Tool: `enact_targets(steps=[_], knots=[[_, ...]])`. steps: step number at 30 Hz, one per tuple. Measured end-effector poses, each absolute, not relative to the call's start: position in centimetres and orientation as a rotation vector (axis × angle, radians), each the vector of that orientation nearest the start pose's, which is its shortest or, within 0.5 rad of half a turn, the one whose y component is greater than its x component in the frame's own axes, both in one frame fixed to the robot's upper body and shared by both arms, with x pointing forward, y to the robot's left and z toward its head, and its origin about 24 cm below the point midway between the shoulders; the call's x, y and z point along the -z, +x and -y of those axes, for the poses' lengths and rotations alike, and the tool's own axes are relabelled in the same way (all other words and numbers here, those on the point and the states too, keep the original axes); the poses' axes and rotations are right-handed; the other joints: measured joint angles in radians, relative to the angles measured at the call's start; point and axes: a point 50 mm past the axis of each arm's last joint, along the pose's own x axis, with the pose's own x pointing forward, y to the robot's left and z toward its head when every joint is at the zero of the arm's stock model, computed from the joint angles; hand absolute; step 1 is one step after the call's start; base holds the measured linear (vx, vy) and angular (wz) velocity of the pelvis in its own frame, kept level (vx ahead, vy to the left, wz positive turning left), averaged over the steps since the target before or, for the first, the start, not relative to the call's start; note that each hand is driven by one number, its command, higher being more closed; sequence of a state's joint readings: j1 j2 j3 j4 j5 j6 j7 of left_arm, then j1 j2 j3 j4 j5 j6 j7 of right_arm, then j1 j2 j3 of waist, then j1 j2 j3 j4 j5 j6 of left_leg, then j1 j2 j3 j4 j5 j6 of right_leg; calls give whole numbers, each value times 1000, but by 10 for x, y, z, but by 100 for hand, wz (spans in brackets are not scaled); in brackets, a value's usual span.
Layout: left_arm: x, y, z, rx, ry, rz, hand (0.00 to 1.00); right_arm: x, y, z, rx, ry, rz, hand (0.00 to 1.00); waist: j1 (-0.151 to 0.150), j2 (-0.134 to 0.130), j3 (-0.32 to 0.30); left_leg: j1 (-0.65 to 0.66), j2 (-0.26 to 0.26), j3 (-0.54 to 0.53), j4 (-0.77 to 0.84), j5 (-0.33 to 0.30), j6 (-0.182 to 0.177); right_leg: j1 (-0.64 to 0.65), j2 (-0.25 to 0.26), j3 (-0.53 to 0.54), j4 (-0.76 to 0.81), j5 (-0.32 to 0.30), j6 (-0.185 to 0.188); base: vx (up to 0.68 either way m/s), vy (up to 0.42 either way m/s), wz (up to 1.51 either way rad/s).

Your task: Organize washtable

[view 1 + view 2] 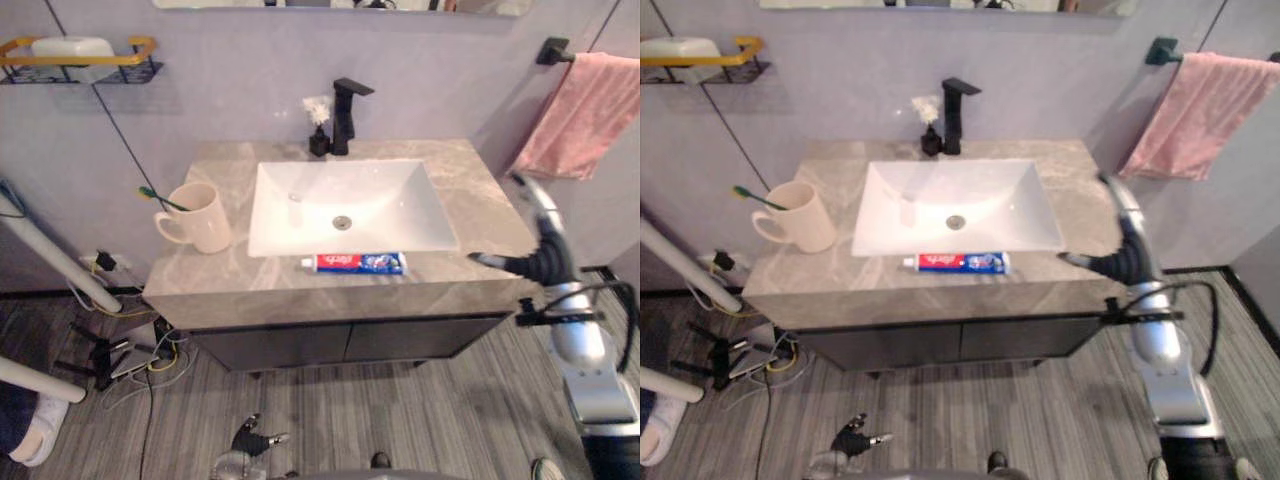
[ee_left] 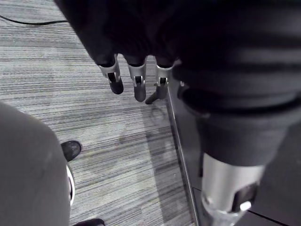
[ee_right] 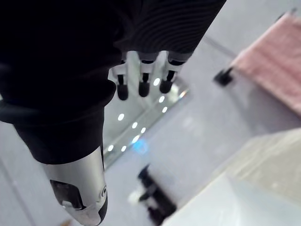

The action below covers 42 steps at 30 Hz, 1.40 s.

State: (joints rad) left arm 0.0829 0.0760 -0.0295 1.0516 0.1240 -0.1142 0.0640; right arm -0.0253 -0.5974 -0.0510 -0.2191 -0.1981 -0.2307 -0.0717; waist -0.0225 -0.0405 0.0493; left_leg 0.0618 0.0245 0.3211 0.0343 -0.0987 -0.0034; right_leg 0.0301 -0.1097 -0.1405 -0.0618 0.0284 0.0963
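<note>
Right robot hand (image 1: 543, 252) hovers, fingers straight, beside the washtable (image 1: 470, 185).

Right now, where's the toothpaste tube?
In the left eye view, the toothpaste tube lies flat along the front strip of the counter, just in front of the sink and to the right of the mug.

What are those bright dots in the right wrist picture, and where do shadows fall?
Right wrist view: the dots are lights reflected in the mirror beyond the right hand. Left eye view: the shelf throws a shadow on the wall beneath it; the white sink looks brightest.
</note>
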Motion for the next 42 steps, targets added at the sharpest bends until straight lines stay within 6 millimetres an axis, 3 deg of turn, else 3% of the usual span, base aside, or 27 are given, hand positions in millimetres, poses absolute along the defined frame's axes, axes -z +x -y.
enact_targets(steps=[4, 16, 21, 24, 30, 31, 42], knots=[[157, 108, -176, 19, 222, -998, 0, -138, 260, 199, -178, -786, 467, 0, 24, 0, -4, -23, -9, -34, 0, 3, 4, -1, -7, -36, -9, 4, 5, 22, -4, 25], [155, 116, -173, 36, 235, -974, 0, -96, 292, 171, -321, -783, 279, 0, 69, -1, 0, -49, -24, -78, -18, 26, 16, -3, -16, -85, -7, 8, 1, -17, -9, 13], [153, 122, -174, 34, 238, -955, 0, -93, 300, 159, -359, -774, 261, 0, 76, -4, 33, -51, -28, -89, -42, 51, 19, -18, -21, -93, 6, 10, 0, -94, -11, 5], [151, 127, -173, 34, 239, -939, 0, -87, 301, 160, -361, -787, 235, 0, 91, -8, 49, -47, -33, -95, -64, 67, 22, -22, -23, -98, 6, 11, 0, -81, -7, 6], [150, 129, -174, 32, 240, -928, 0, -91, 308, 157, -352, -833, 241, 0, 93, -12, 62, -47, -41, -104, -80, 77, 22, -27, -28, -104, 6, 11, 0, -16, -1, 5], [149, 129, -174, 31, 240, -926, 0, -91, 309, 157, -351, -840, 241, 100, 93, -15, 64, -47, -41, -104, -81, 77, 23, -27, -28, -104, 6, 11, 0, 0, 0, 0], [147, 134, -176, 36, 231, -914, 0, -101, 320, 155, -329, -882, 263, 100, 99, -28, 80, -45, -41, -105, -87, 77, 23, -27, -28, -105, 6, 10, 0, -10, -6, 1]])
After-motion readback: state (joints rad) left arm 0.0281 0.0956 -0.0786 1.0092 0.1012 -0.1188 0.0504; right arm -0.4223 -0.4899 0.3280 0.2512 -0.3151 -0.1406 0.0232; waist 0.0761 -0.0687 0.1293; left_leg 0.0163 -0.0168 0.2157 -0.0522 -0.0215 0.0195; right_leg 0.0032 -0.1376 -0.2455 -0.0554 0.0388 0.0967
